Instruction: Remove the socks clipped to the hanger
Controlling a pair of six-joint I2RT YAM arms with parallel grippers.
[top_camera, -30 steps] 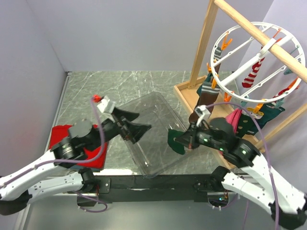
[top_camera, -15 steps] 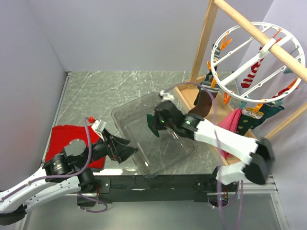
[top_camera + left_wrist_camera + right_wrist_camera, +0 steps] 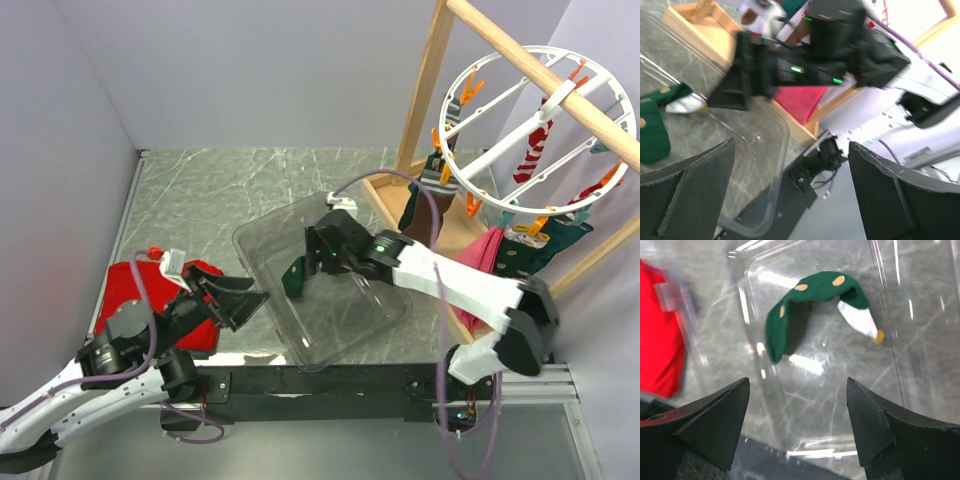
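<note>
We find the far counter (image 3: 230,185) unobstructed. The right arm (image 3: 450,285) spans the clear tray (image 3: 340,335); the hanger (image 3: 530,48) and wooden frame (image 3: 425,90) block the right side.

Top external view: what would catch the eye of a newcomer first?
The big white ring hanger at the upper right, with socks hanging from its orange pegs. Then the dark green sock lying in the clear tray at the centre, under the open right pincer.
</note>
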